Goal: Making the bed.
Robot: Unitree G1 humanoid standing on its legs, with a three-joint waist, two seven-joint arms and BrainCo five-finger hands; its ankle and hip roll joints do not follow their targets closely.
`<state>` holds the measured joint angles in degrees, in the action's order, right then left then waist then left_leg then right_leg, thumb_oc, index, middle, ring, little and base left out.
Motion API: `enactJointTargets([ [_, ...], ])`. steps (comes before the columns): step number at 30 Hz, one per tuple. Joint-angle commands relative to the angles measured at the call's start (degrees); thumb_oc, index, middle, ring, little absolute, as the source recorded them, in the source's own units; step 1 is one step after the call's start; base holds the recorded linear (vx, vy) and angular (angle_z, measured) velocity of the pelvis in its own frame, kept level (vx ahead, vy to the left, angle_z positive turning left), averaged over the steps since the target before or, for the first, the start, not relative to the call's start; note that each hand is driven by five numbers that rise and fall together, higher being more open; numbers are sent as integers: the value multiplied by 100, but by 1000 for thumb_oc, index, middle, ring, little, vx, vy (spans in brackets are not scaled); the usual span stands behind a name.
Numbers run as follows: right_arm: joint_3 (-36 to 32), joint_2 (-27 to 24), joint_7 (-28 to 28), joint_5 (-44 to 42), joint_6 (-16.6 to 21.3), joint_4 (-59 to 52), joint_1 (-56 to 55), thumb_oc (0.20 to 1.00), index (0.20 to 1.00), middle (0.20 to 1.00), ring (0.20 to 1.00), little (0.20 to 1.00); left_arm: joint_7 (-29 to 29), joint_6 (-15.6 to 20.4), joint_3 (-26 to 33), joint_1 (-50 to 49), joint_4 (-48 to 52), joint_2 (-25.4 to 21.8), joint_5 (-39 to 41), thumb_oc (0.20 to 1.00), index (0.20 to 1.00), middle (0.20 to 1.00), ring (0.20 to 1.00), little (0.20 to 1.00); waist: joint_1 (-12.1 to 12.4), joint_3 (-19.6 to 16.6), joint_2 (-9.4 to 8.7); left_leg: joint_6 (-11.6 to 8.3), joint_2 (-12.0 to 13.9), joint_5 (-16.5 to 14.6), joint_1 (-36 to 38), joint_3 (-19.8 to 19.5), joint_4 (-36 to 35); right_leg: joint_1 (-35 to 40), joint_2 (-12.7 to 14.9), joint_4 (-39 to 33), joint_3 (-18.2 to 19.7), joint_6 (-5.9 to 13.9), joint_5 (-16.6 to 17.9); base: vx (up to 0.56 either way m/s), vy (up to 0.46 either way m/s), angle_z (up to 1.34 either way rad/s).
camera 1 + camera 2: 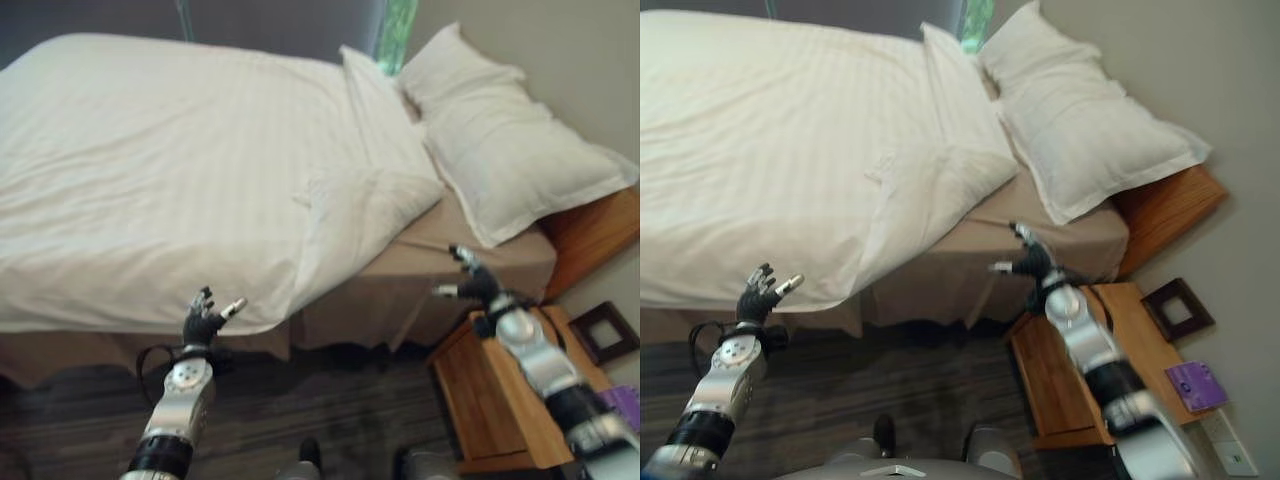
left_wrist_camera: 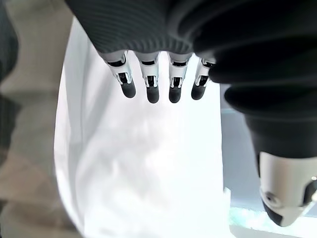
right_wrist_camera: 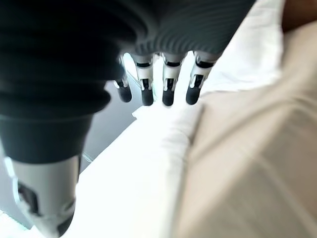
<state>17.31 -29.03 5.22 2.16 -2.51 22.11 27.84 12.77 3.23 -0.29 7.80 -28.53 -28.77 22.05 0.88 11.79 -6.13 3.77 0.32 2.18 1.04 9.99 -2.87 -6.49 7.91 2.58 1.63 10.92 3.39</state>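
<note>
Nearest the robot, a wooden nightstand (image 1: 495, 400) stands at its right, with a purple item (image 1: 1196, 385) and a dark square frame (image 1: 1178, 308) on top of it. The left hand (image 1: 203, 322) hangs in the air just short of the bed's near edge, fingers relaxed and apart, holding nothing. The right hand (image 1: 474, 282) hovers above the nightstand's far corner, close to the bed's bare side, fingers loosely spread and empty too.

Past both hands lies the bed (image 1: 470, 262). A white duvet (image 1: 150, 180) covers most of it and droops over the near side, but its corner by the head (image 1: 365, 200) is folded back and bunched, leaving the tan fitted sheet (image 1: 1040, 235) bare. Farther on, two white pillows (image 1: 510, 150) rest at the head, one partly over the other, against the wooden headboard (image 1: 595, 235).

The step in hand looks like reaching for the duvet. To do it well, the right hand should likely pinch the folded-back corner and the left the near edge, then draw the cloth evenly toward the pillows, keeping it taut so no creases remain.
</note>
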Motion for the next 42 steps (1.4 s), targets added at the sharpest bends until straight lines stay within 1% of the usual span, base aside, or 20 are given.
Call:
enactJointTargets([
  [1,150,92,406,-294,183,495,968,1000,1000,1000,1000,1000,15,338,-14,315,132,-393,255,1000,1000,1000,1000,1000,-1,70,-219,-632,237,15,303,-559,-213,-35,-275,36,180,-255,388,127,-24,46],
  [5,391,59,343,-358,142,764,1510,1000,1000,1000,1000,1000,-29,338,-45,338,-23,-455,278,1000,1000,1000,1000,1000,-13,67,-298,-588,106,-100,365,-745,-213,-55,-398,-239,486,-220,564,215,-21,57],
  [6,471,8,347,-356,135,991,1788,1000,1000,1000,1000,1000,-21,368,-65,377,-48,-513,288,1000,1000,1000,1000,1000,-39,73,-302,-571,57,-157,384,-922,-213,-190,-474,-325,743,-168,682,163,-42,48],
  [8,558,-121,351,-357,123,1172,2148,1000,1000,1000,1000,1000,-41,397,-98,453,-90,-586,342,1000,1000,1000,1000,1000,-81,113,-306,-603,51,-248,450,-1129,-213,-364,-496,-490,871,-123,815,258,-68,59],
  [10,600,-164,331,-365,114,1216,2320,1000,1000,1000,1000,1000,-52,397,-120,515,-131,-611,369,1000,1000,1000,1000,1000,-123,150,-300,-632,81,-293,503,-1224,-213,-414,-473,-516,796,-118,859,212,-77,39],
  [13,686,-192,381,-133,83,1349,2488,1000,1000,1000,1000,1000,-45,431,-154,652,-222,-641,334,1000,1000,1000,1000,1000,-137,118,-350,-714,72,-421,590,-1365,-213,-299,-250,-673,455,-101,924,211,-91,64],
  [15,694,-146,459,-130,110,1482,2713,1000,1000,1000,1000,1000,6,471,-105,672,-210,-635,377,1000,1000,1000,1000,1000,-120,76,-275,-799,120,-429,602,-1410,-213,-240,-149,-652,254,-92,980,168,-110,55],
  [20,790,-221,501,-110,47,1723,3297,1000,1000,1000,1000,1000,12,478,-52,589,-254,-576,538,1000,1000,1000,1000,1000,-86,5,-149,-891,241,-445,535,-1588,-213,-143,-129,-660,15,-187,873,156,-108,26],
  [25,833,-10,613,-216,44,1991,3625,1000,1000,1000,1000,1000,41,497,-26,534,-286,-598,589,1000,1000,1000,1000,1000,-54,-52,-35,-964,447,-442,475,-1692,-213,-88,-189,-614,-123,-316,668,129,-78,19],
  [27,810,72,619,-290,48,2059,3584,1000,1000,1000,1000,1000,7,477,0,447,-249,-570,580,1000,1000,1000,1000,1000,-12,-49,-46,-964,555,-379,556,-1637,-197,25,-243,-627,-171,-407,541,133,-75,14],
  [28,753,41,626,-366,47,2008,3535,1000,1000,1000,1000,1000,-8,476,-23,461,-217,-539,608,1000,1000,1000,1000,1000,31,59,-84,-1004,458,-456,257,-1475,406,183,-137,-673,-282,-466,471,-33,-55,16],
  [29,716,-143,587,-331,33,1878,3429,1000,1000,1000,1000,1000,-98,443,-167,633,-173,-483,632,1000,1000,1000,1000,1000,13,294,-128,-1040,378,-334,-493,-727,1071,385,111,-719,-581,-516,364,-64,-23,23],
  [30,707,-261,596,-302,19,1785,3373,1000,1000,1000,1000,1000,-122,422,-211,680,-152,-471,619,1000,1000,1000,1000,1000,9,351,-56,-969,309,-71,-847,-313,834,473,70,-718,-671,-506,287,-61,2,78],
  [32,716,-308,603,-298,-44,1780,3404,1000,1000,1000,1000,1000,-86,383,-254,774,-207,-467,637,1000,1000,1000,1000,1000,110,337,-19,-892,156,63,-929,-445,483,461,-8,-650,-623,-506,248,115,48,167],
  [33,659,-275,595,-136,-89,1605,3244,1000,1000,1000,1000,1000,-89,344,-233,749,-191,-513,603,1000,1000,1000,1000,1000,169,295,-30,-667,65,-14,-781,-652,449,313,-92,101,-566,-495,-45,133,70,93],
  [34,652,-273,594,-130,-94,1592,3227,1000,1000,1000,1000,1000,-88,339,-233,737,-183,-516,601,1000,1000,1000,1000,1000,165,275,-40,-661,55,-9,-792,-653,442,279,-81,145,-564,-489,-72,161,160,-18],
  [35,504,-149,552,-172,-82,1500,2907,1000,1000,1000,1000,1000,-116,294,-253,713,-72,-532,450,1000,1000,1000,1000,1000,48,315,-22,-492,30,1,-548,-608,236,-59,-116,1171,-554,-344,119,91,124,-35],
  [36,485,-114,542,-163,-99,1588,2972,1000,1000,1000,1000,1000,-113,273,-312,808,-65,-582,394,1000,1000,1000,1000,1000,7,421,15,-442,60,37,-458,-586,163,-345,-100,1787,-465,-269,208,105,145,6],
  [38,500,-87,555,-172,-104,1706,3034,1000,1000,1000,1000,1000,-86,288,-303,860,-124,-621,393,1000,1000,1000,1000,1000,-7,485,46,-449,80,17,-321,-591,82,-538,-78,1927,-427,-262,248,77,33,20],
  [42,562,-174,539,-174,-128,1866,3280,1000,1000,1000,1000,1000,-154,318,-395,944,-178,-581,483,1000,1000,1000,1000,1000,-214,590,23,-554,80,-226,213,-721,-160,-737,-166,953,-341,-355,185,218,-36,6],
])
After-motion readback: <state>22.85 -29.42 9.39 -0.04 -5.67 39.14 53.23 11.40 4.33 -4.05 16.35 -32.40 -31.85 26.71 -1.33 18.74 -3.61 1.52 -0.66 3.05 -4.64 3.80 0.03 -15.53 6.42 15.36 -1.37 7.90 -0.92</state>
